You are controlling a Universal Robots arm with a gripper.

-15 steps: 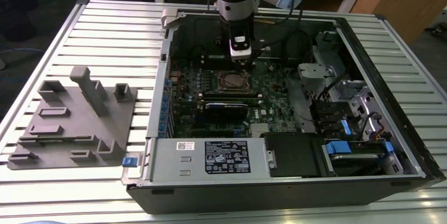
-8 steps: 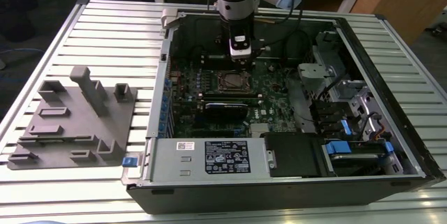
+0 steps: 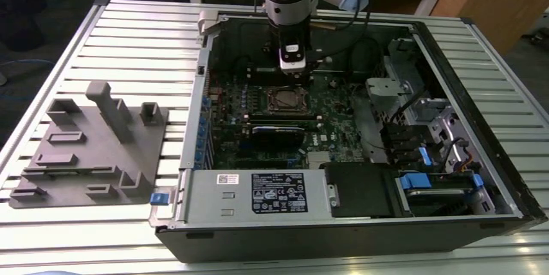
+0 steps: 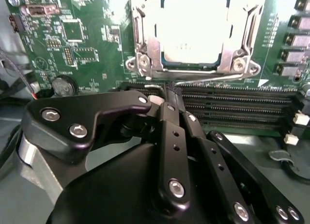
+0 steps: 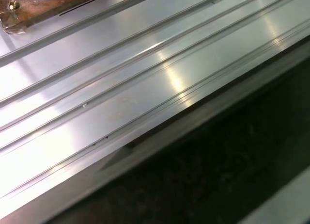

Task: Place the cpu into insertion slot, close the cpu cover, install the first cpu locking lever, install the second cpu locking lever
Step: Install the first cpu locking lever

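Over the insertion slot (image 4: 193, 35) I see the cpu (image 4: 193, 30) seated, cpu cover (image 4: 145, 49) down; my gripper (image 4: 169, 95) pinched shut, empty, at a locking lever (image 4: 203, 81). Lever step, I judge; needs careful hooking.

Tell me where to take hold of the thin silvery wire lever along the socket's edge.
The thin silvery wire lever lies flat between the silvery square cover frame and the long black memory slots, sides crowded. Probably grip its end nearest the gripper, from above, fingers across the rod.
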